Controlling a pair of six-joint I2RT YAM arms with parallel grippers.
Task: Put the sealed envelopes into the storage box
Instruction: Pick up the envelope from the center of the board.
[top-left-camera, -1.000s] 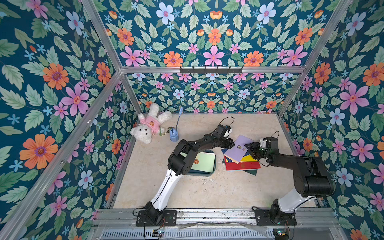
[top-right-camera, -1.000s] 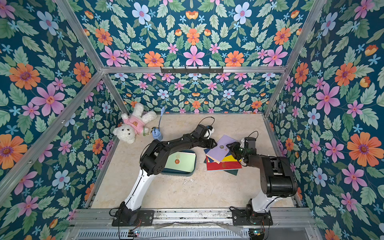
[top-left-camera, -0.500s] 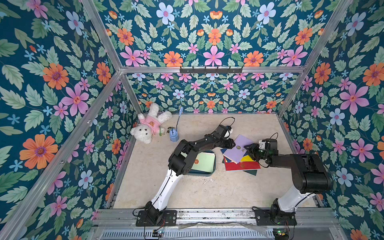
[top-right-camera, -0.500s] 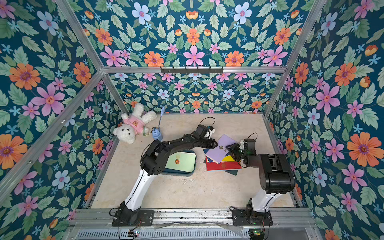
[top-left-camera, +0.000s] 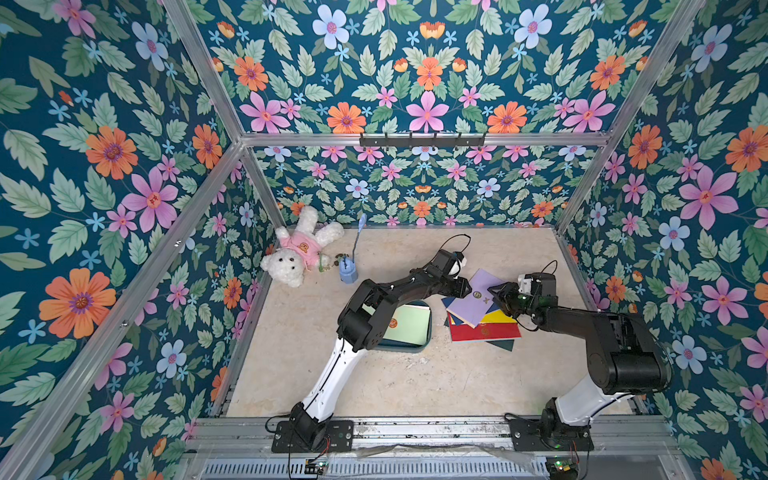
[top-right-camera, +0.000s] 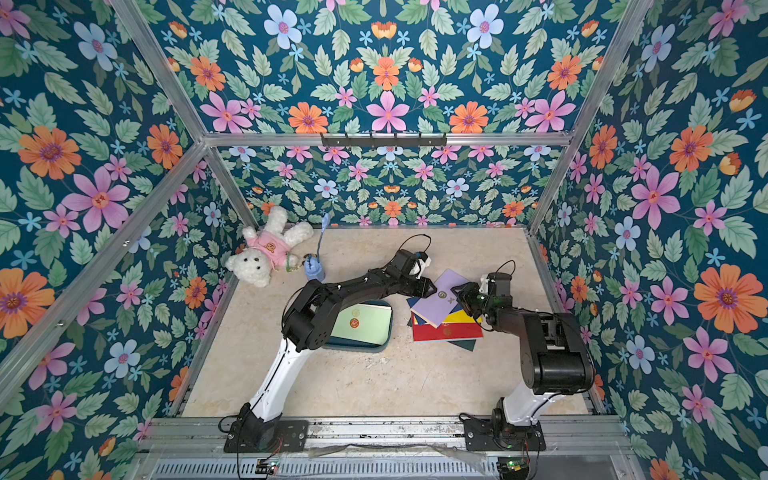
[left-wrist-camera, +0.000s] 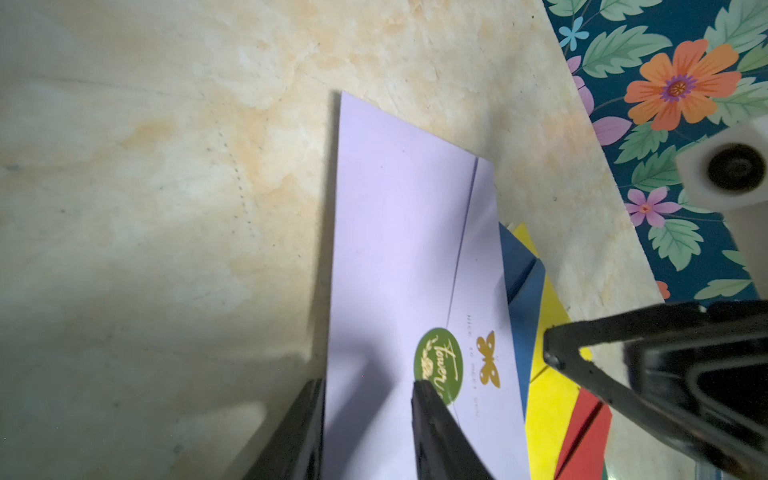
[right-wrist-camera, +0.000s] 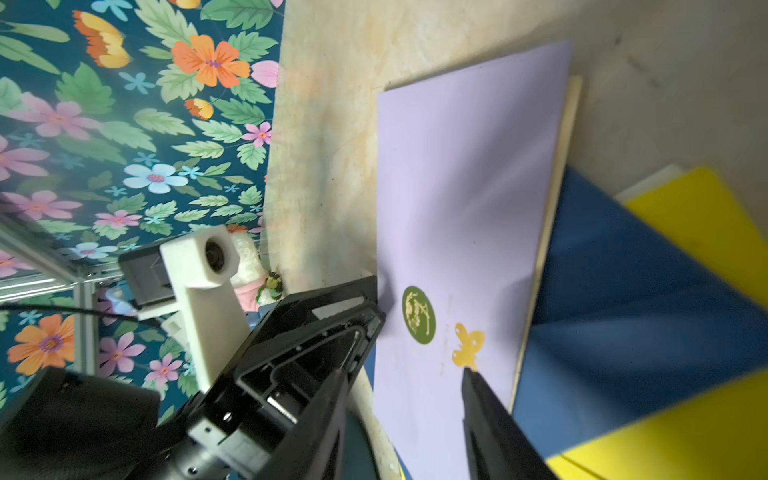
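Observation:
A lilac envelope (top-left-camera: 473, 311) with a green round seal tops a loose pile of sealed envelopes: navy, yellow (top-left-camera: 498, 318), red (top-left-camera: 482, 332) and dark green (top-left-camera: 503, 344). My left gripper (top-left-camera: 464, 286) is at its left edge. In the left wrist view the gripper (left-wrist-camera: 368, 388) is open, one finger beside the lilac envelope's (left-wrist-camera: 395, 228) edge and the other over its face by the seal. My right gripper (top-left-camera: 496, 296) is at the right corner, open (right-wrist-camera: 405, 374) over the lilac envelope (right-wrist-camera: 465, 187). The teal storage box (top-left-camera: 409, 347) holds a light green envelope (top-left-camera: 409, 324), partly hidden by my left arm.
A white teddy bear (top-left-camera: 297, 257) in a pink shirt lies at the back left. Next to it stands a small light-blue cup (top-left-camera: 348, 272) with a stick in it. Flowered walls enclose the table on three sides. The two wrist cameras sit close together above the pile.

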